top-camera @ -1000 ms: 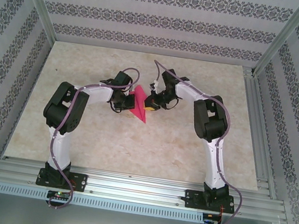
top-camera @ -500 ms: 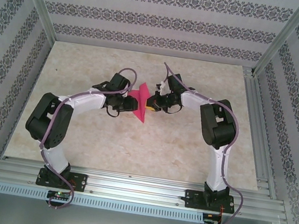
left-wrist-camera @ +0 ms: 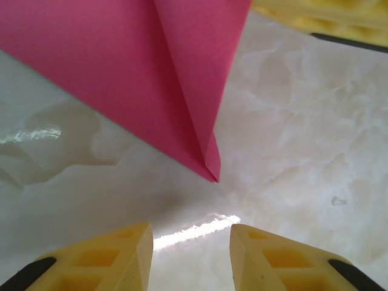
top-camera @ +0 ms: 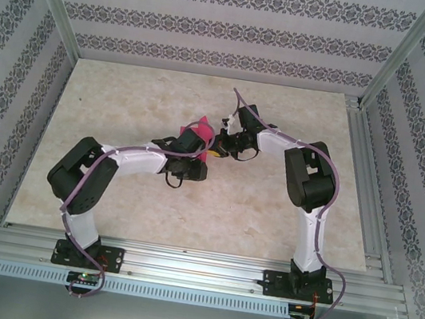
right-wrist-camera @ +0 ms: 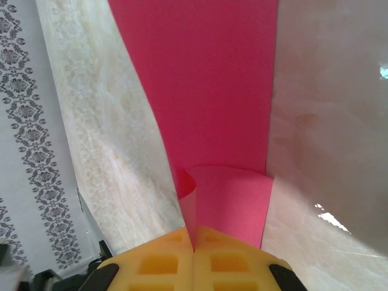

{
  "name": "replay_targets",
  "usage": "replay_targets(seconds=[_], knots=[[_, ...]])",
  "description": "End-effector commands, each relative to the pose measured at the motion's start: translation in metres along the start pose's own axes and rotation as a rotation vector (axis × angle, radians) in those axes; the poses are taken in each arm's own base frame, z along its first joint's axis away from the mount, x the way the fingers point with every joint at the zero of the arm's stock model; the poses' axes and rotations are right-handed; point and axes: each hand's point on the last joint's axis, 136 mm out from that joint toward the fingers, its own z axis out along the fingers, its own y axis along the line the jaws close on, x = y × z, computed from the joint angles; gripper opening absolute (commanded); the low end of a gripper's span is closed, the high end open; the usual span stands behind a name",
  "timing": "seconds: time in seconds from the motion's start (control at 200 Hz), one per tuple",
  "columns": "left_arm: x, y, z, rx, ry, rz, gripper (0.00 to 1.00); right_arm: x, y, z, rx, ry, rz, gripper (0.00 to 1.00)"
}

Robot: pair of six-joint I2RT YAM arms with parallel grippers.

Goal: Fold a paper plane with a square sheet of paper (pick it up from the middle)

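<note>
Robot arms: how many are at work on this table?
2. The left arm bends in from the left side and the right arm from the right. Both reach the folded pink paper between them. No others seem hidden.

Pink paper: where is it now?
Top view: the pink paper is mid-table between the arms, pinched by the right gripper, its tip before the open left gripper.
</note>
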Motion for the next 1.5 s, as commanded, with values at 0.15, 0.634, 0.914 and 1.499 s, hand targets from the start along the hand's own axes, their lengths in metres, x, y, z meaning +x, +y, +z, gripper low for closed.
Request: replay_targets(seconds=[0.15,0.634,0.914,1.499], knots=[[-0.027,-0.014,0.005,0.011,-0.113,-0.013,0.37,-0.006,0.006,0.002,-0.010,-0.010,-0.024,0.05],[-0.039,-0.020,0.010,0.028,-0.154,-0.017,0.25,-0.003,0.004,0.002,0.000,-0.008,-0.024,0.05],[-0.040,-0.015,0.017,-0.012,-0.149,-0.006,0.23,-0.005,0.005,0.004,-0.005,-0.009,-0.024,0.05],[-0.030,-0.015,0.024,-0.014,-0.113,-0.006,0.22,-0.006,0.004,0.005,-0.001,-0.011,-0.019,0.05]])
